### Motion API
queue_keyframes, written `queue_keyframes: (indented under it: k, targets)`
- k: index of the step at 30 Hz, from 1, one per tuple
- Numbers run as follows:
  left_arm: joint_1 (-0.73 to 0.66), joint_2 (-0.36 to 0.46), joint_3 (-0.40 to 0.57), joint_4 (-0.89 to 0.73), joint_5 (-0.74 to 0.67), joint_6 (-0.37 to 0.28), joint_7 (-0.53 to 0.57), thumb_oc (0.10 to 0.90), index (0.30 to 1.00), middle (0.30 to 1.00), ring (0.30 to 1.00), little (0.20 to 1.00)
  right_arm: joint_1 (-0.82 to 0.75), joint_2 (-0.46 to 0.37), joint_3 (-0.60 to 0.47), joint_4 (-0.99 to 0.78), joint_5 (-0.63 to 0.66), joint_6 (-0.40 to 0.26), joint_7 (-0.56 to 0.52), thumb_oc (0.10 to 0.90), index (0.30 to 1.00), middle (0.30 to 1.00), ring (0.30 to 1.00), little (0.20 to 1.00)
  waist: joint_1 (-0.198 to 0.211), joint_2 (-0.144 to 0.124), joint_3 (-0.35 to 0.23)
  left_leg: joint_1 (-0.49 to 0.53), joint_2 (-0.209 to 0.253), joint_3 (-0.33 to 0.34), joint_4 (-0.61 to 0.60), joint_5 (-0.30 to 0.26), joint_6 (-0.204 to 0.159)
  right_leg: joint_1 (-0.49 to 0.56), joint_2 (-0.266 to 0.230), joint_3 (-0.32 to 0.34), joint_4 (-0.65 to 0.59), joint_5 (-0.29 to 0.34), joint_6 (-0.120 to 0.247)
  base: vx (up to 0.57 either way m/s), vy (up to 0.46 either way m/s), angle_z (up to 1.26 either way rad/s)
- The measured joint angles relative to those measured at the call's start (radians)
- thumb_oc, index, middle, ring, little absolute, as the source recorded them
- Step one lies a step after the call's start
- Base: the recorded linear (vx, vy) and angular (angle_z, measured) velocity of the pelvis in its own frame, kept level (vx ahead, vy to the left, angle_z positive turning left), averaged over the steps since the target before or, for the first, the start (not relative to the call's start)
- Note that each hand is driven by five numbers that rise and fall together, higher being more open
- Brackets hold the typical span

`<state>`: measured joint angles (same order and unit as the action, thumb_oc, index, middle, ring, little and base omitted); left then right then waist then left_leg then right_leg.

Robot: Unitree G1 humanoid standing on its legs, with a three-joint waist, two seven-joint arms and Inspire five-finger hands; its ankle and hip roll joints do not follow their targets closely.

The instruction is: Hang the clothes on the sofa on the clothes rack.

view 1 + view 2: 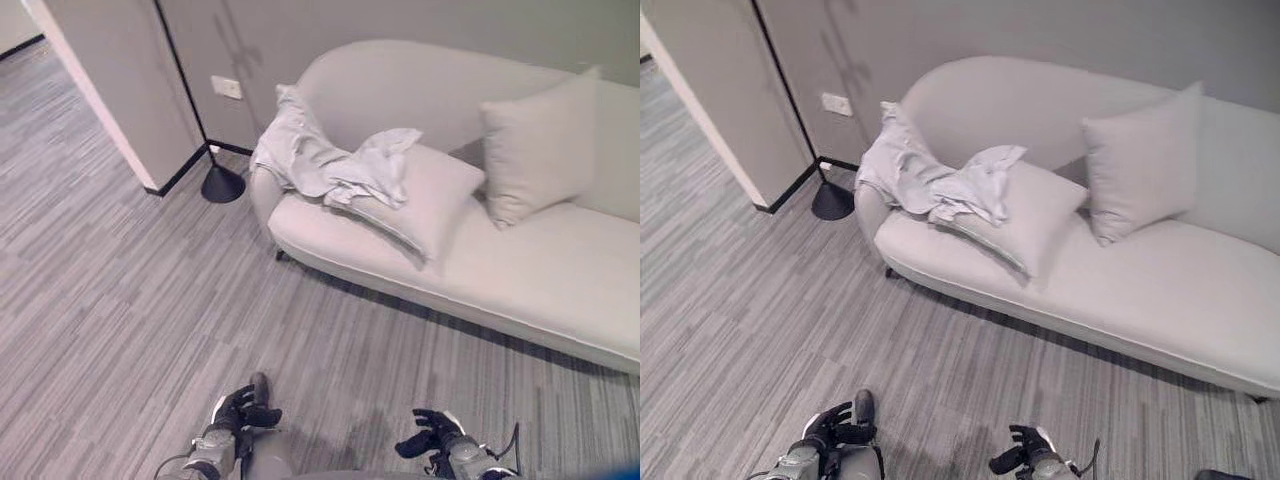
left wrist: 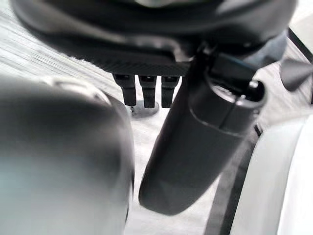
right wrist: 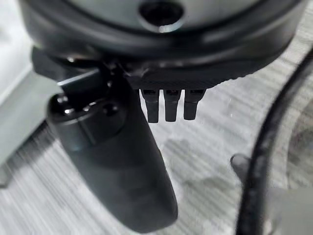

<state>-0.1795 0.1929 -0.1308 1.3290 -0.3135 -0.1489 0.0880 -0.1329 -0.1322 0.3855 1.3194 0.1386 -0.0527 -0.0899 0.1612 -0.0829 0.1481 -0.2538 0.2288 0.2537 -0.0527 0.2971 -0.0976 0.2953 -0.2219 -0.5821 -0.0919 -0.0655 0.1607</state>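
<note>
A pale crumpled garment (image 1: 320,160) lies over the left arm of the light sofa (image 1: 520,275) and partly over a cushion (image 1: 425,200). A black round base (image 1: 222,185) with a thin black pole (image 1: 180,70) stands on the floor just left of the sofa, by the wall. My left hand (image 1: 238,410) hangs low near me over the carpet, fingers relaxed and holding nothing; its thumb (image 2: 195,147) shows in the left wrist view. My right hand (image 1: 432,437) is also low, open and empty, well short of the sofa, its thumb (image 3: 112,161) in the right wrist view.
A second cushion (image 1: 540,145) leans on the sofa's backrest at the right. A wall corner (image 1: 130,100) juts out at the left, with a socket (image 1: 227,87) on the wall behind the pole. Grey striped carpet (image 1: 150,300) stretches between me and the sofa.
</note>
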Motion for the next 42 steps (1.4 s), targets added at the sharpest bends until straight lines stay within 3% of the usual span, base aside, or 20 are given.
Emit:
queue_keyframes:
  k: [2, 5, 6, 8, 10, 11, 13, 15, 17, 19, 21, 23, 28, 29, 31, 34, 36, 37, 39, 42]
  targets:
    - [-0.006, 0.032, 0.049, 0.050, -0.036, 0.013, 0.003, 0.800, 0.900, 0.900, 0.900, 0.900, -0.011, 0.062, -0.011, 0.000, 0.006, -0.004, 0.007, 0.800, 0.900, 0.900, 0.900, 0.900, 0.002, -0.027, 0.010, 0.019, -0.018, 0.017, 0.072, -0.063, 0.025, -0.007, -0.040, 0.068, 0.057, 0.051, -0.028, 0.42, 0.515, -0.09]
    - [0.017, 0.053, 0.038, 0.067, -0.057, 0.015, -0.002, 0.800, 0.900, 0.900, 0.900, 0.900, -0.008, 0.065, -0.036, -0.005, 0.006, -0.029, 0.015, 0.800, 0.900, 0.900, 0.900, 0.900, 0.010, -0.029, -0.010, 0.033, -0.030, 0.045, 0.207, -0.195, 0.030, -0.001, -0.070, 0.107, 0.108, 0.145, -0.012, 0.24, 0.364, -0.21]
    - [0.023, 0.054, 0.009, 0.059, -0.054, 0.016, -0.003, 0.800, 0.900, 0.900, 0.900, 0.900, -0.007, 0.055, -0.057, -0.007, 0.007, -0.037, 0.018, 0.800, 0.900, 0.900, 0.900, 0.900, 0.005, -0.005, -0.005, 0.036, -0.029, 0.052, 0.228, -0.217, 0.034, -0.016, -0.084, 0.126, 0.145, 0.162, 0.003, 0.39, 0.643, -0.12]
    - [0.024, 0.051, -0.039, 0.059, -0.009, 0.029, -0.004, 0.800, 0.900, 0.900, 0.900, 0.900, 0.003, 0.031, -0.077, 0.008, 0.033, -0.039, 0.002, 0.800, 0.900, 0.900, 0.900, 0.900, -0.017, -0.011, -0.035, 0.055, -0.078, 0.067, 0.221, -0.261, 0.046, -0.055, -0.151, 0.148, 0.235, 0.196, -0.006, 0.25, 0.528, -0.10]
    - [0.029, 0.054, -0.110, 0.045, 0.037, 0.028, -0.005, 0.800, 0.900, 0.900, 0.900, 0.900, 0.002, 0.006, -0.068, 0.029, 0.034, -0.016, -0.003, 0.800, 0.900, 0.900, 0.900, 0.900, -0.025, -0.005, -0.040, 0.065, -0.118, 0.065, 0.190, -0.275, 0.072, -0.126, -0.220, 0.148, 0.359, 0.219, -0.003, 0.26, 0.612, -0.05]
    - [0.013, 0.055, -0.135, 0.025, 0.060, 0.025, -0.006, 0.800, 0.900, 0.900, 0.900, 0.900, 0.006, -0.018, -0.080, 0.039, 0.046, 0.002, -0.002, 0.800, 0.900, 0.900, 0.900, 0.900, -0.039, 0.003, -0.035, 0.105, -0.159, 0.079, 0.154, -0.271, 0.108, -0.175, -0.257, 0.180, 0.438, 0.335, 0.001, 0.34, 0.603, 0.07]
    - [0.028, 0.055, -0.174, 0.027, 0.090, 0.028, -0.005, 0.800, 0.900, 0.900, 0.900, 0.900, 0.015, -0.017, -0.130, 0.036, 0.087, 0.004, -0.006, 0.800, 0.900, 0.900, 0.900, 0.900, -0.065, 0.022, -0.027, 0.172, -0.175, 0.074, 0.088, -0.247, 0.130, -0.230, -0.311, 0.170, 0.621, 0.368, 0.042, 0.34, 0.439, 0.06]
    - [0.033, 0.066, -0.186, 0.043, 0.100, 0.037, -0.003, 0.800, 0.900, 0.900, 0.900, 0.900, 0.014, -0.035, -0.160, -0.059, 0.154, -0.010, -0.001, 0.800, 0.900, 0.900, 0.900, 0.900, -0.097, 0.065, -0.006, 0.305, -0.171, 0.083, -0.008, -0.265, 0.164, -0.351, -0.234, 0.165, 0.758, 0.128, 0.027, 0.36, 0.289, -0.29]
    - [0.060, 0.064, -0.180, 0.050, 0.130, 0.042, -0.007, 0.800, 0.900, 0.900, 0.900, 0.900, 0.035, -0.055, -0.163, -0.202, 0.184, -0.017, -0.001, 0.800, 0.900, 0.900, 0.900, 0.900, -0.129, 0.080, -0.009, 0.379, -0.176, 0.124, -0.042, -0.272, 0.146, -0.407, -0.184, 0.065, 0.645, 0.083, 0.022, 0.23, 0.085, -0.33]
    - [0.074, 0.064, -0.169, 0.045, 0.132, 0.042, -0.006, 0.800, 0.900, 0.900, 0.900, 0.900, 0.041, -0.069, -0.164, -0.296, 0.184, -0.026, -0.010, 0.800, 0.900, 0.900, 0.900, 0.900, -0.161, 0.084, -0.009, 0.390, -0.178, 0.122, -0.040, -0.277, 0.137, -0.451, -0.151, 0.026, 0.533, 0.084, 0.023, 0.27, -0.013, 0.06]
    - [0.077, 0.053, -0.124, 0.011, 0.132, 0.038, -0.008, 0.800, 0.900, 0.900, 0.900, 0.900, 0.089, -0.127, -0.169, -0.558, 0.165, 0.005, -0.021, 0.800, 0.900, 0.900, 0.900, 0.900, -0.167, 0.082, -0.009, 0.402, -0.177, 0.115, -0.041, -0.305, 0.132, -0.506, -0.059, 0.092, 0.267, 0.101, 0.049, 0.27, -0.034, 0.08]
    - [0.087, 0.035, -0.100, 0.014, 0.129, 0.046, -0.008, 0.800, 0.900, 0.900, 0.900, 0.900, 0.110, -0.177, -0.204, -0.700, 0.111, -0.019, -0.049, 0.800, 0.900, 0.900, 0.900, 0.900, -0.195, 0.075, -0.007, 0.422, -0.181, 0.097, -0.040, -0.308, 0.123, -0.522, -0.027, 0.134, 0.134, 0.113, 0.063, 0.32, -0.010, 0.34]
    - [0.116, 0.023, -0.125, 0.008, 0.203, 0.049, -0.018, 0.800, 0.900, 0.900, 0.900, 0.900, 0.208, -0.283, -0.394, -0.909, -0.143, -0.008, -0.157, 0.800, 0.900, 0.900, 0.900, 0.900, -0.205, 0.014, -0.023, 0.479, -0.178, 0.009, -0.044, -0.377, 0.048, -0.512, -0.042, 0.188, 0.046, 0.128, 0.060, 0.37, -0.014, 0.50]
    - [0.123, 0.016, -0.128, -0.008, 0.241, 0.048, -0.017, 0.800, 0.900, 0.900, 0.900, 0.900, 0.211, -0.344, -0.441, -0.890, -0.205, 0.017, -0.203, 0.800, 0.900, 0.900, 0.900, 0.900, -0.205, 0.054, -0.028, 0.492, -0.128, -0.018, -0.044, -0.400, 0.037, -0.500, -0.006, 0.168, 0.087, 0.170, 0.061, 0.44, -0.062, 0.70]
    - [0.137, -0.005, -0.126, -0.026, 0.257, 0.040, -0.033, 0.800, 0.900, 0.900, 0.900, 0.900, 0.213, -0.407, -0.489, -0.887, -0.267, 0.044, -0.235, 0.800, 0.900, 0.900, 0.900, 0.900, -0.220, 0.093, -0.041, 0.497, -0.082, -0.044, -0.040, -0.393, 0.037, -0.483, 0.040, 0.178, 0.114, 0.189, 0.035, 0.43, -0.118, 0.63]
    - [0.142, -0.039, -0.090, -0.024, 0.284, 0.039, -0.037, 0.800, 0.900, 0.900, 0.900, 0.900, 0.233, -0.489, -0.492, -0.919, -0.367, 0.050, -0.240, 0.800, 0.900, 0.900, 0.900, 0.900, -0.221, 0.125, -0.055, 0.506, -0.030, -0.034, -0.017, -0.395, 0.036, -0.452, 0.093, 0.171, 0.120, 0.191, 0.006, 0.36, -0.131, 0.29]
    - [0.140, -0.038, -0.090, -0.019, 0.287, 0.039, -0.036, 0.800, 0.900, 0.900, 0.900, 0.900, 0.213, -0.502, -0.490, -0.958, -0.368, 0.042, -0.239, 0.800, 0.900, 0.900, 0.900, 0.900, -0.214, 0.150, -0.065, 0.480, 0.010, -0.042, 0.065, -0.409, 0.003, -0.437, 0.121, 0.140, 0.126, 0.172, -0.028, 0.20, -0.148, 0.09]
    - [0.142, -0.031, -0.090, -0.013, 0.290, 0.038, -0.035, 0.800, 0.900, 0.900, 0.900, 0.900, 0.193, -0.492, -0.477, -0.958, -0.366, 0.038, -0.239, 0.800, 0.900, 0.900, 0.900, 0.900, -0.213, 0.137, -0.063, 0.466, 0.011, -0.046, 0.103, -0.395, -0.021, -0.429, 0.120, 0.138, 0.120, 0.169, -0.033, 0.13, -0.182, -0.03]
    - [0.125, 0.003, -0.088, -0.001, 0.281, 0.037, -0.030, 0.800, 0.900, 0.900, 0.900, 0.900, 0.129, -0.481, -0.402, -0.959, -0.334, 0.022, -0.220, 0.800, 0.900, 0.900, 0.900, 0.900, -0.195, 0.095, -0.046, 0.321, 0.030, -0.079, 0.405, -0.386, -0.068, -0.397, 0.113, 0.126, 0.084, 0.153, -0.058, 0.15, -0.158, -0.06]
    - [0.102, 0.005, -0.066, -0.042, 0.281, 0.022, -0.018, 0.800, 0.900, 0.900, 0.900, 0.900, 0.096, -0.482, -0.316, -0.977, -0.318, -0.022, -0.197, 0.800, 0.900, 0.900, 0.900, 0.900, -0.133, 0.100, -0.040, 0.201, 0.085, -0.131, 0.681, -0.315, -0.135, -0.339, 0.144, 0.107, 0.041, 0.168, -0.121, 0.12, -0.070, -0.11]
